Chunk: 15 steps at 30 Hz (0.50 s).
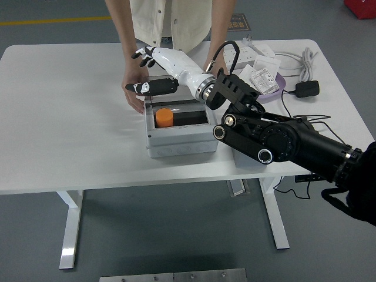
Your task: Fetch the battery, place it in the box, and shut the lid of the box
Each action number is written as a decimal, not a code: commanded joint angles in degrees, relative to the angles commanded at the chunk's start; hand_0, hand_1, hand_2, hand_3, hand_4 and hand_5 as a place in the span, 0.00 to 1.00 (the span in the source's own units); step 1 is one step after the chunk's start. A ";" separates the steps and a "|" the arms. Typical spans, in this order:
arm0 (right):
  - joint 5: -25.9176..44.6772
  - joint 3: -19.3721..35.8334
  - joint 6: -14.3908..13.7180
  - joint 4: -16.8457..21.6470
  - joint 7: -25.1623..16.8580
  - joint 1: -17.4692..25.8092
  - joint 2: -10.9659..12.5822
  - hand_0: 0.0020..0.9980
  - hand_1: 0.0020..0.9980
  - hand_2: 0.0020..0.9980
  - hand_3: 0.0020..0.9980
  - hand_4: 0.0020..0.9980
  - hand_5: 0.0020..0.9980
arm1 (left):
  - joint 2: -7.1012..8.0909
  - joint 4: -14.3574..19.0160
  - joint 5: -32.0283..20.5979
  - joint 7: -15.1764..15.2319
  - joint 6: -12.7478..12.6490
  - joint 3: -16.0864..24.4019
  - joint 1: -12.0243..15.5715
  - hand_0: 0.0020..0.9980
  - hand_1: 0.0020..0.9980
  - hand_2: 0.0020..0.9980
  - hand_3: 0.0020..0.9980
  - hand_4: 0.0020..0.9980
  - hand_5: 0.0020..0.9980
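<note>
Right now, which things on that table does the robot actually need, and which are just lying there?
Needed: grey box; orange battery inside it; right hand above the box, fingers open.

Lying about: power strip; purple tray of packets; black adapter.

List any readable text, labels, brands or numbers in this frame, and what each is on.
None can be read.
Floor sign beyond the table: print too blurred.
Packets in the purple tray: dark markings, too small to read.
Grey box, power strip and right hand: no text visible.
</note>
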State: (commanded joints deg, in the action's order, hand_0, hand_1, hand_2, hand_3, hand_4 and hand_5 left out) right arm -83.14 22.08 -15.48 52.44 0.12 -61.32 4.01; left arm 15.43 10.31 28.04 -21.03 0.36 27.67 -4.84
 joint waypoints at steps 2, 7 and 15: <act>0.49 -0.28 -0.10 -0.78 -0.16 -0.42 -0.08 0.76 0.68 0.69 0.80 0.90 0.61 | 0.03 0.00 0.14 -0.03 0.02 0.06 0.01 0.57 0.59 0.50 0.56 0.52 0.00; 1.22 -0.72 -0.18 -1.89 -0.39 -0.87 -0.24 0.76 0.68 0.68 0.80 0.89 0.61 | 0.08 0.00 0.28 -0.03 0.03 0.10 0.01 0.57 0.59 0.50 0.56 0.52 0.00; 1.76 -1.06 -0.47 -2.58 -0.76 -1.22 -0.30 0.76 0.68 0.68 0.80 0.88 0.62 | 0.11 0.00 0.30 0.07 0.04 0.02 -0.06 0.57 0.59 0.50 0.56 0.52 0.00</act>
State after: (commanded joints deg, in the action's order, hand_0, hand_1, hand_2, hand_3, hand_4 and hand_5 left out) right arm -81.37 21.02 -15.95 49.86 -0.64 -62.54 3.71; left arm 15.54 10.31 28.33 -20.97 0.40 27.69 -4.90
